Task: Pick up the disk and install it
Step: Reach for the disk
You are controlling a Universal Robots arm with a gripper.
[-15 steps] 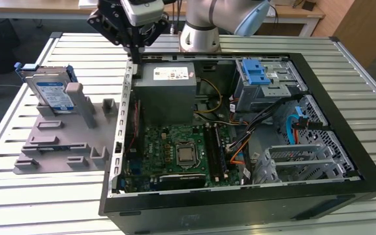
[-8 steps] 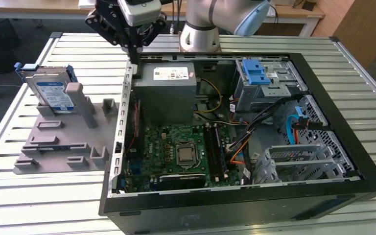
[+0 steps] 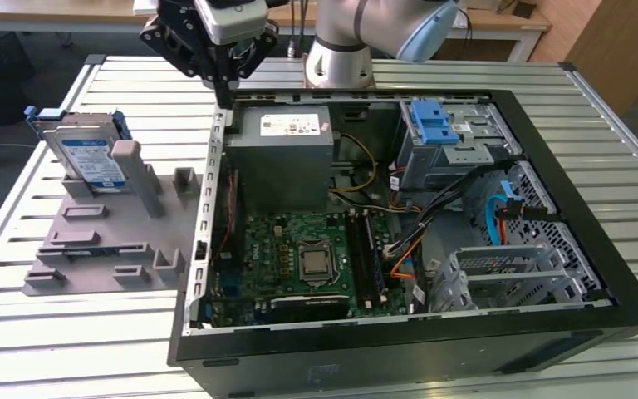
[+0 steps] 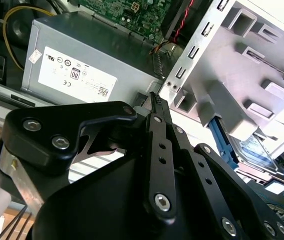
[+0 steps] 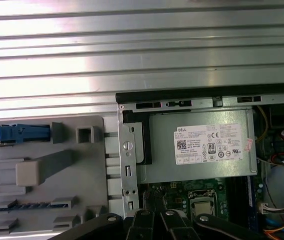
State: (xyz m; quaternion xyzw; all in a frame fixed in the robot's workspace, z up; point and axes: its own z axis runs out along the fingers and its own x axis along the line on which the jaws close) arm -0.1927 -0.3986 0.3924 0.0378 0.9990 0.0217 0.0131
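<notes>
Black linkage bars of the hand [image 4: 155, 99] crowd the foreground in the second wrist view. They taper to two fingers pressed together, clenched on nothing (no object sits between the ribbed pads). In the exterior view the hand [image 3: 225, 90] hangs just above the rim of the open computer case [image 3: 585, 332], at the case's far corner on the exterior view's left. Directly inside that corner sits the power supply [image 3: 280, 154], a grey metal box with a white sticker, which both wrist views also show close under the fingers [image 5: 202, 145].

Deeper inside the case lies the green motherboard [image 3: 308, 258]. A bright blue latch bracket [image 3: 435, 125] sits on the drive cage at the case's far side towards the exterior view's right. Bundled cables run between them.

The disk [image 3: 86, 158] is outside the case, on the exterior view's left of it and apart from the hand. It stands on edge in a grey holding fixture [image 3: 109, 241] that rests on the slatted metal worktop [image 3: 76, 349]. The blue-and-white label faces outward and blue rails frame its edges. The first wrist view catches it edge-on as a blue strip [image 5: 21, 133] at the fixture's corner. In the second wrist view it shows [image 4: 254, 150] past the case wall.
</notes>
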